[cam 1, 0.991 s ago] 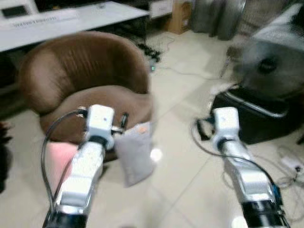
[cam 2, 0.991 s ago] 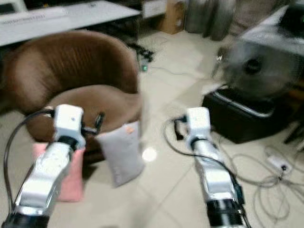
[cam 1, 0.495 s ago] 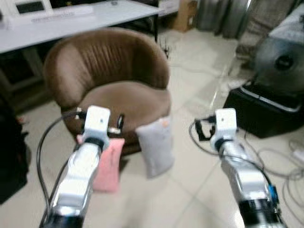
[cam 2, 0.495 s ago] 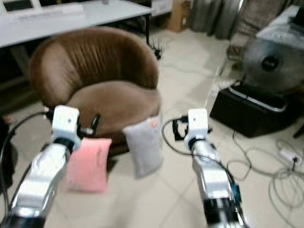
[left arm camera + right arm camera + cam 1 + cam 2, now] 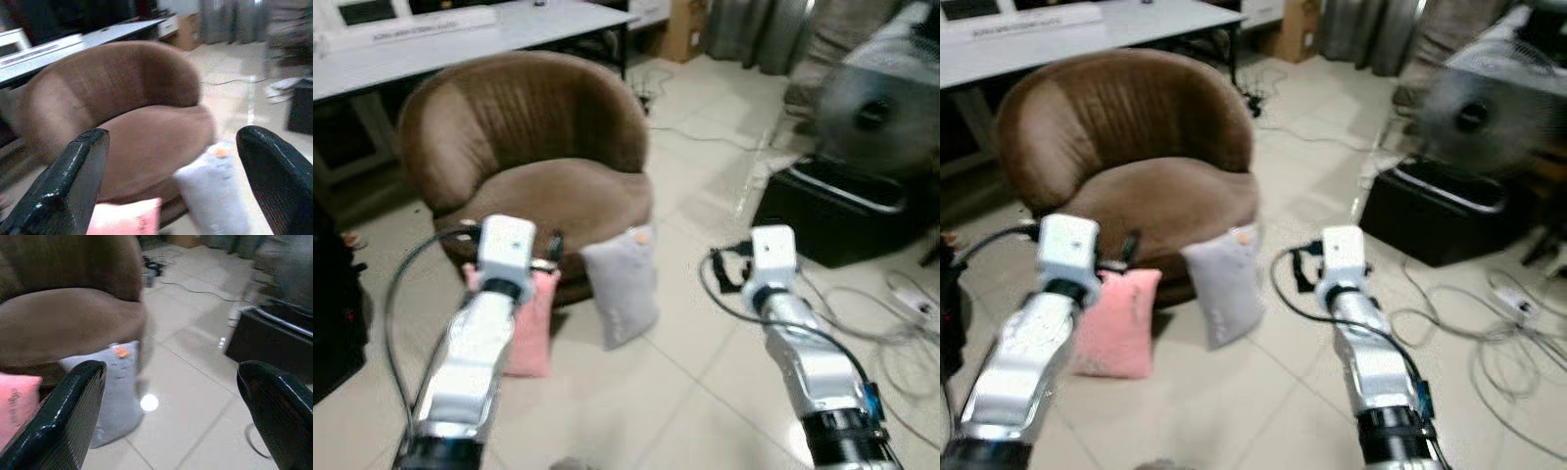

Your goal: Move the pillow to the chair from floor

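Facing two pillows on the tile at the foot of the brown chair (image 5: 533,162), in the centre-left of the head views: grey pillow (image 5: 622,284) propped upright against the seat front, pink pillow (image 5: 1116,321) just beside it toward the left edge, also leaning on the chair base. Holding nothing yet: left gripper (image 5: 171,181) with fingers spread wide apart, framing seat, grey pillow and a pink corner between them in the wrist view; right gripper (image 5: 171,416) likewise spread wide, grey pillow near one finger (image 5: 73,416). Judging both grippers well short of either pillow, so approach not finished. Risks from here: picking the wrong pillow, since the task names only one and two sit side by side; pinching only a loose corner of soft fabric and letting it slip mid-lift; nudging an upright pillow flat with an open finger, making the grasp harder; catching the white cables (image 5: 891,333) in the lower right, beside the black box (image 5: 842,211) and fan (image 5: 876,113), while stepping closer; misjudging reach, given the blur in the views.
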Tool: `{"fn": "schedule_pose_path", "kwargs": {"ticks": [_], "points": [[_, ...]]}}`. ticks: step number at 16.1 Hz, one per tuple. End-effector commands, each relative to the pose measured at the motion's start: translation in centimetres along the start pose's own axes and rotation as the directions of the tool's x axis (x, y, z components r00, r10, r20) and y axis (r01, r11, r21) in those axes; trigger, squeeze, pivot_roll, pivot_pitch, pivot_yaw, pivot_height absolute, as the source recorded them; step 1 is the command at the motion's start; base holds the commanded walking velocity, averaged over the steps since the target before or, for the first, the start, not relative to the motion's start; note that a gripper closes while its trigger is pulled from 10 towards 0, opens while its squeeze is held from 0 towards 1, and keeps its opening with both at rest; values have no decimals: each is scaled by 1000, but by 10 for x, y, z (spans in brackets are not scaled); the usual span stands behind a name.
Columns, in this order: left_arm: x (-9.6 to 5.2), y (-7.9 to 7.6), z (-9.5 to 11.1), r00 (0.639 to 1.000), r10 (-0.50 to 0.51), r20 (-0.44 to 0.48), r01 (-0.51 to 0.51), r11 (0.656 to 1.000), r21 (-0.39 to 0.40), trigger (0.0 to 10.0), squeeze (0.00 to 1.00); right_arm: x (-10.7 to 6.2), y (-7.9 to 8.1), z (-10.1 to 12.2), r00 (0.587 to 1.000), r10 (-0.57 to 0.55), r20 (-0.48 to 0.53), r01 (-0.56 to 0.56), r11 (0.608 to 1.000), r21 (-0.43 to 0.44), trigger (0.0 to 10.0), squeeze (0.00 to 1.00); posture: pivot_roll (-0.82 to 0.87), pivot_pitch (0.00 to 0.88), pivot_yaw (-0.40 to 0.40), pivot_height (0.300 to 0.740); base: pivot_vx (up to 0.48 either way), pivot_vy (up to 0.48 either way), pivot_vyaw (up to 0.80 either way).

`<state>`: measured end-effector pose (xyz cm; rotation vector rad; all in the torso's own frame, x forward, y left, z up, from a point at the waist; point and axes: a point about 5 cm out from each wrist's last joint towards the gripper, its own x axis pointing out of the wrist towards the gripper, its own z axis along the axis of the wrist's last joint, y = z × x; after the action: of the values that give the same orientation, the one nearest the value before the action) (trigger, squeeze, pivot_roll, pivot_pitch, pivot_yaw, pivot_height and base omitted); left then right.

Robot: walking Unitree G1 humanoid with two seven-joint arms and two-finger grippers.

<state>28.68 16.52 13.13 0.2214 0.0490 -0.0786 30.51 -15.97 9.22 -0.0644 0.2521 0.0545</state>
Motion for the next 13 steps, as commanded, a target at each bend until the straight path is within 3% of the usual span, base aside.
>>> {"fn": "schedule_pose_path", "kwargs": {"ticks": [1,5,8,13], "points": [[4,4,1,1000,7,8,-7,1000,12,10000,0,1,0,-2,1000,-22,-2,22,1000,7,10000,0,90,0,5,740,0,0,0],[6,2,-7,1000,-7,-2,7,1000,-17,10000,0,-1,-3,-7,999,-52,-5,52,997,57,10000,0,67,0,27,740,0,0,0],[7,0,-9,999,-32,-5,32,999,1,10000,0,-1,-3,-6,999,-36,1,36,998,44,10000,0,68,0,25,740,282,0,-348],[7,2,-11,999,-31,-13,31,999,11,10000,0,0,-1,-5,1000,-26,1,26,1000,18,10000,0,68,0,25,740,325,0,0]]}}
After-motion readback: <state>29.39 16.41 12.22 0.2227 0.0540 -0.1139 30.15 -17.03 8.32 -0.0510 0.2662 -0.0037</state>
